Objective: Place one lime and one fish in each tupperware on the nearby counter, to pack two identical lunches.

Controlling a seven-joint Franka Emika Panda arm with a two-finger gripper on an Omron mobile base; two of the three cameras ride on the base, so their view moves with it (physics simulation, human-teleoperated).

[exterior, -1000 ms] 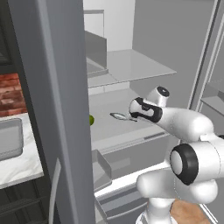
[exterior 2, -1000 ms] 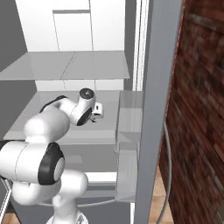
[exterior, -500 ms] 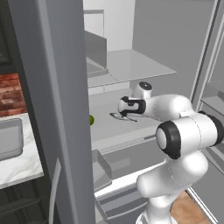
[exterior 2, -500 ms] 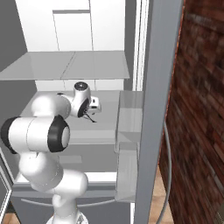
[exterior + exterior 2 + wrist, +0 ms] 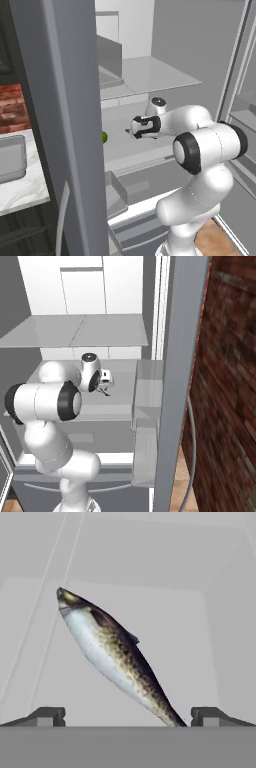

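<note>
Reaching into the open fridge, my claw (image 5: 128,716) stands wide with nothing between its fingers (image 5: 47,716), which sit at the bottom corners of the hand view. A fish (image 5: 114,654) lies on the pale fridge shelf (image 5: 170,637) just ahead, running from upper left to lower centre of the frame. In the left base view my claw (image 5: 134,131) sits mid-frame, a lime (image 5: 104,137) peeks past the fridge door (image 5: 65,125), and a tupperware (image 5: 11,159) rests on the worktop (image 5: 22,187) at the left edge.

fridge (image 5: 150,75): open, pale grey shelves | brick wall (image 5: 230,381): right | floor (image 5: 220,240): wood
</note>
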